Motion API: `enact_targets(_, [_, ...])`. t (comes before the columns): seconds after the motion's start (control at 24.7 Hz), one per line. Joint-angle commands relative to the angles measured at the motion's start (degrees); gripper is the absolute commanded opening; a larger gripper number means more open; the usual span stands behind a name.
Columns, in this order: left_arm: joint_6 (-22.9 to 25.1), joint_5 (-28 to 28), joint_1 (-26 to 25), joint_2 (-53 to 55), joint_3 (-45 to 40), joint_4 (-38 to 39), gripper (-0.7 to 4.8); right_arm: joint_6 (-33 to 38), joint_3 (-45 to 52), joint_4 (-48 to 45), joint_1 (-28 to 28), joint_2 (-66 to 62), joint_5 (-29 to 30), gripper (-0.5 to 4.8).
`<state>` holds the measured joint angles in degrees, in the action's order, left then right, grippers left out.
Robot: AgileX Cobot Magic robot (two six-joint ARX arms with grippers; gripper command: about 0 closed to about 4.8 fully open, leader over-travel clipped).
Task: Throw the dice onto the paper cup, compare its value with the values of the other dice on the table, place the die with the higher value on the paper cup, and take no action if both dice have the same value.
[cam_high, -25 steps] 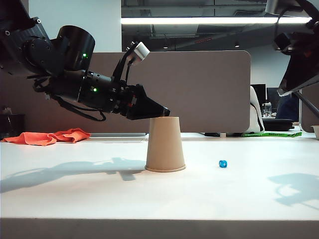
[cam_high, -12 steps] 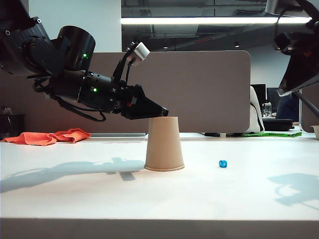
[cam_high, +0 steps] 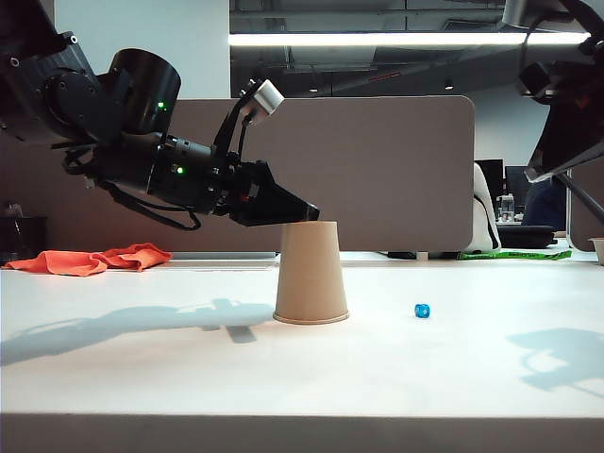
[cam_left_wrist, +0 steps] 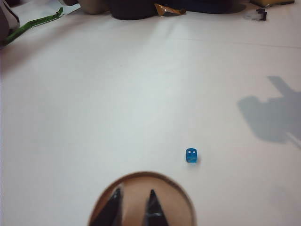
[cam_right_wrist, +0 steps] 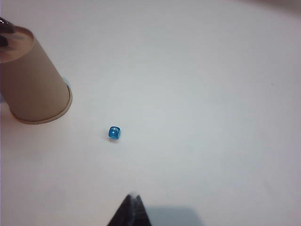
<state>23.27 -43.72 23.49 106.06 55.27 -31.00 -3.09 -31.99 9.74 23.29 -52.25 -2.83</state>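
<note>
Left end effector (cam_left_wrist: pixel 133 207) over the upturned paper cup (cam_high: pixel 310 274), fingers narrowly apart, most likely holding something small. Right end effector (cam_right_wrist: pixel 131 209) shut, empty. Blue die (cam_high: pixel 422 310), mid-worktop: light, hard, probably slippery; pinch opposite flat faces.

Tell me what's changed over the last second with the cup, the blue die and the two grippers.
The paper cup has shifted very slightly to the left under the left gripper, which stays over its upturned base. The left gripper has closed, most likely on something small. The blue die lies where it was, and the right gripper stays shut, away from both.
</note>
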Motion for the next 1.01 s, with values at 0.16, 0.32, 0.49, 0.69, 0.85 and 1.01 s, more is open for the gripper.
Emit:
enact_targets(0.16, [-5.57, 0.09, 0.0, -0.46, 0.04, -9.27, 0.19, -0.17, -0.22, -0.98, 0.07, 0.02, -0.04, -0.01])
enact_targets(0.32, [-7.85, 3.61, -0.28, -1.33, 0.04, -13.14, 0.21, -0.17, -0.22, -0.98, 0.07, 0.02, -0.04, -0.01])
enact_targets(0.49, [-7.98, 8.57, -1.95, -1.36, 0.02, -12.66, 0.21, -0.17, -0.22, -0.98, 0.07, 0.02, -0.04, -0.01])
enact_targets(0.69, [-10.93, 12.87, -6.73, -1.36, -0.02, -9.33, 0.21, -0.17, -0.22, -0.98, 0.07, 0.02, -0.04, -0.01])
enact_targets(0.85, [-13.05, 12.28, -11.69, -1.36, -0.02, -6.49, 0.22, -0.17, -0.22, -0.98, 0.07, 0.02, -0.07, -0.01])
enact_targets(1.01, [-12.94, 11.15, -12.79, -1.33, -0.02, -5.2, 0.31, -0.17, -0.22, -1.01, 0.07, 0.02, -0.07, -0.01])
